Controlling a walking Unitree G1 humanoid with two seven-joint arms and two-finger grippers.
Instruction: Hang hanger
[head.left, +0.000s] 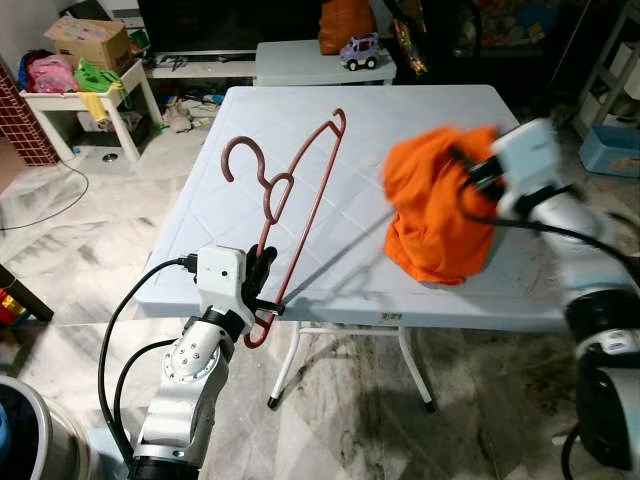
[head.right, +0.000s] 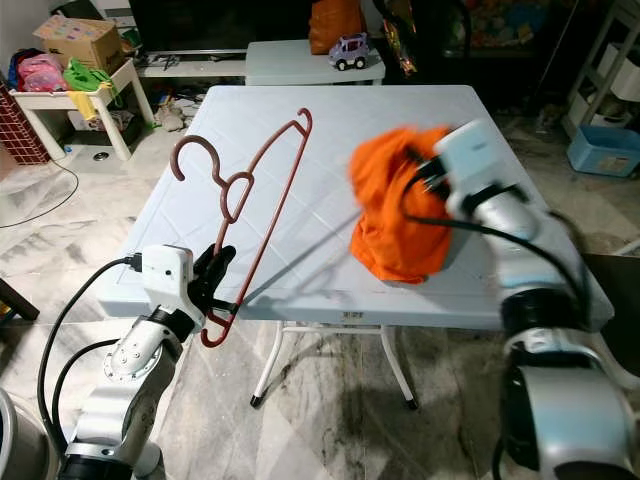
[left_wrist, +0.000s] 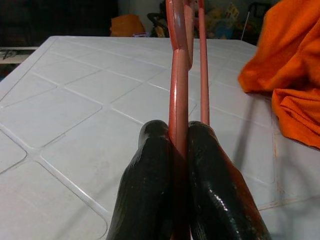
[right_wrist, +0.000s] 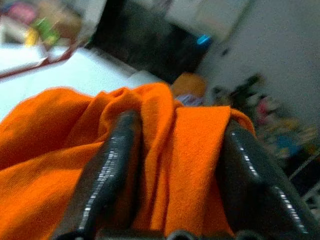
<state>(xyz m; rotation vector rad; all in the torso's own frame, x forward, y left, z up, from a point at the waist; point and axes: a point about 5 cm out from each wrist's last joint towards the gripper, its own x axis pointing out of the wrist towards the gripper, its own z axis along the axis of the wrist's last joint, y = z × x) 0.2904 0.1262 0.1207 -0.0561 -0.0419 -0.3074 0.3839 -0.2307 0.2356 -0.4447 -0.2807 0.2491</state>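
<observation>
Currently the left hand (head.left: 262, 290) sits lower left of the left eye frame, at the near edge of the white surface (head.left: 300, 160). Its two black fingers (left_wrist: 150, 185) are pressed together on the thin bar of the red hanger (head.left: 300, 190), pinching it near the hanger's lower corner. Left wrist view confirms: bar runs straight up between the two pads, no gap.

Hanger stands tilted above the surface, hook (head.left: 243, 158) up toward frame centre-left, long side running diagonally up to a corner near upper centre. Its lower corner hangs just off the surface's near edge.

Right hand (right_wrist: 175, 165) is centre right of the left eye frame, buried in the orange cloth (head.left: 440, 205). Right wrist view shows its fingers (right_wrist: 112, 165) spread with a bunch of orange fabric between them; both touch the fabric and hold it up. Cloth is bunched up, its lower part hanging in the air. Motion blur on the cloth and the right arm.

Hanger and cloth are apart, bare surface between them.

Farther back, upper centre: a second pale table (head.left: 300, 62) with a toy car (head.left: 361, 52). Upper left: a low white shelf (head.left: 60, 100) with a cardboard box (head.left: 88, 42) and clutter. Marble-pattern floor (head.left: 90, 250) all round.
</observation>
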